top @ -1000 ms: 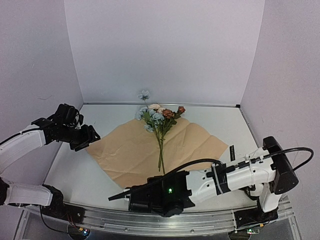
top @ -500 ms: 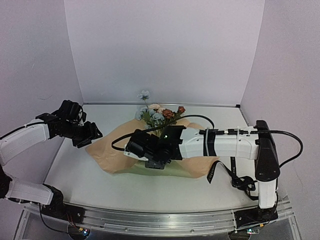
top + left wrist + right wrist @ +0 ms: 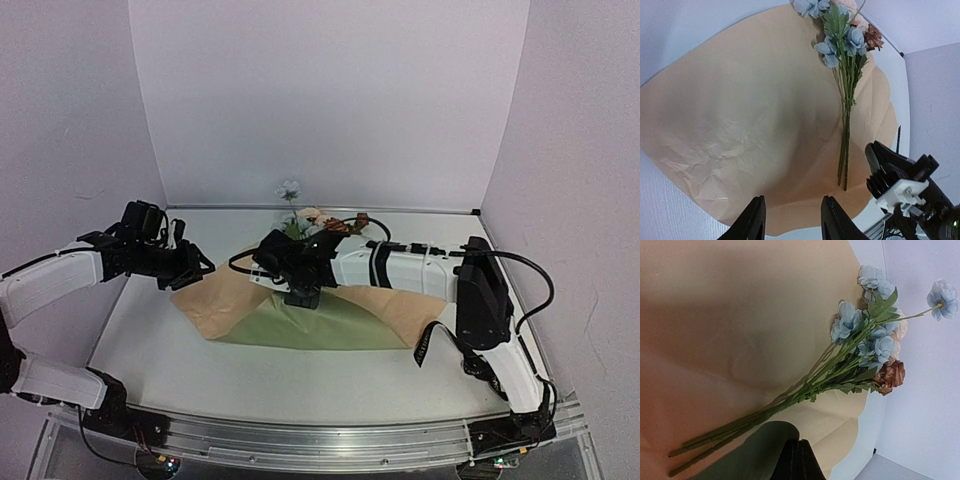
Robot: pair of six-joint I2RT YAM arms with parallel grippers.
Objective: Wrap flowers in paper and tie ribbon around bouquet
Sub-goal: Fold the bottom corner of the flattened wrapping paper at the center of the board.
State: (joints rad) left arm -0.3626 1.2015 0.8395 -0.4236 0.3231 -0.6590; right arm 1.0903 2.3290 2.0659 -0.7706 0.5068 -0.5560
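On the desk (image 3: 150, 340), paper: your large thin rectangular sheet of paper (image 3: 240, 290) lies at the centre, tan side up. Its near edge is folded up and over, showing the olive-green side.
Flowers: the small bunch of thin green stems with pale blue, cream and rust-brown flowers (image 3: 855, 360) lies on the tan side, blooms at the far edge.
Right fingers (image 3: 790, 462): pressed together on the lifted paper fold, near the stem ends.
Left fingers (image 3: 756, 220): partway apart, gripping nothing, over the paper's left corner.
Ribbon: your narrow black lettered ribbon (image 3: 424, 345) sits near the paper's right corner, beside your right arm.
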